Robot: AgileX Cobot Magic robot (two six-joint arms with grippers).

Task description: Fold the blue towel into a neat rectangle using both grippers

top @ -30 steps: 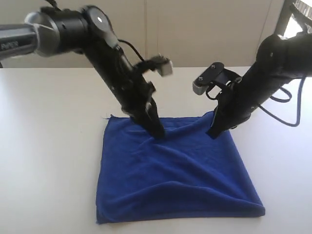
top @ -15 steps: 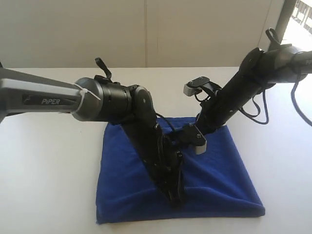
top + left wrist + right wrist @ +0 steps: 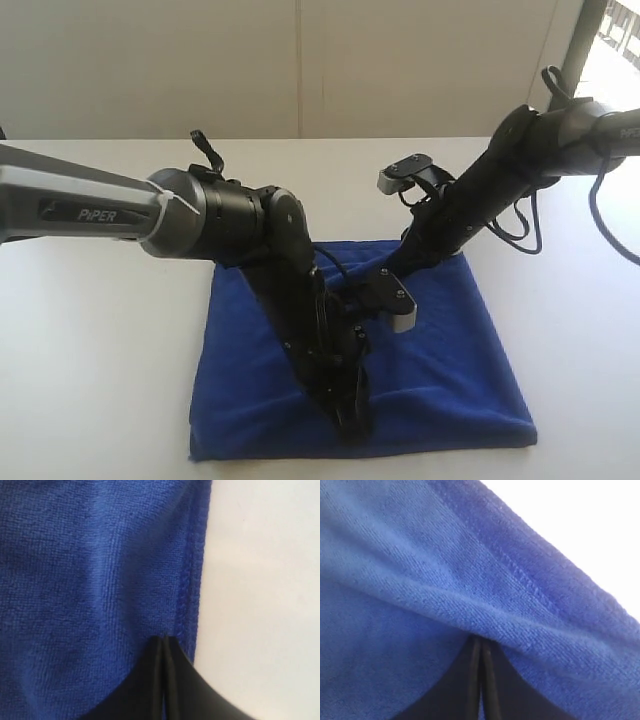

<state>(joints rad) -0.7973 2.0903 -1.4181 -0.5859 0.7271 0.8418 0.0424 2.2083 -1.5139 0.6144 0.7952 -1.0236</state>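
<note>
Both closed, the left end effector [image 3: 164,642] touches a hem of the blue towel [image 3: 460,370] and the right end effector [image 3: 480,641] meets its fold.

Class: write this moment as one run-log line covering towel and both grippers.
blue towel: spread on table | left gripper: shut, tips at camera-side hem | right gripper: shut, tips at far edge

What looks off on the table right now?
Nothing is spilled or damaged. The blue towel lies askew, wider at the edge nearest the exterior camera than at the far one. A raised fold bunches at the shut right gripper. The left gripper, also shut, rests at the near hem.
</note>
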